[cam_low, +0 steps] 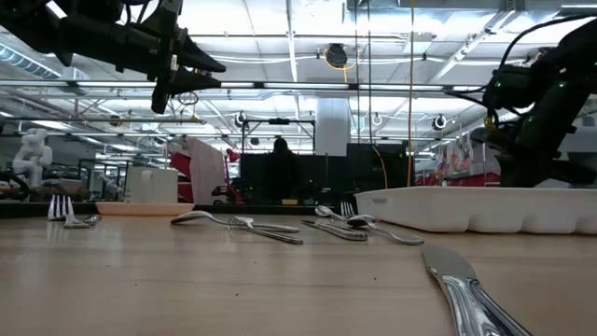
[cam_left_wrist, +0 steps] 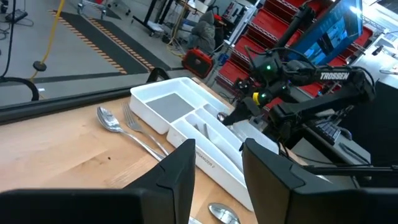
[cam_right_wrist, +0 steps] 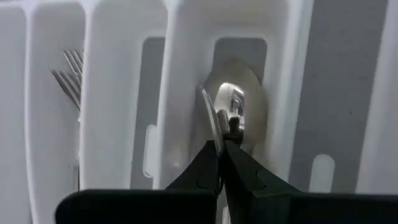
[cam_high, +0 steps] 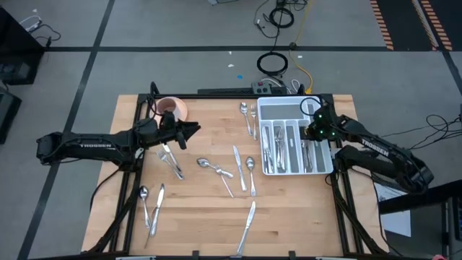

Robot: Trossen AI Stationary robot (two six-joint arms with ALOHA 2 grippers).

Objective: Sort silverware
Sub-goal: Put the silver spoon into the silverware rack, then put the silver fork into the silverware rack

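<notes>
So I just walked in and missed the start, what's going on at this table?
Two robot arms are sorting silverware into a white tray. The right gripper is down in one of its compartments, shut on a spoon. The left gripper hangs above the table near the pink saucer, fingers apart and holding nothing. Several pieces lie in the tray; many more lie loose on the table.

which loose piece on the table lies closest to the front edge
The knife at the front centre, alone below the middle cluster. Its handle end almost reaches the table's front edge; the spoon and knife at front left lie farther back.
</notes>
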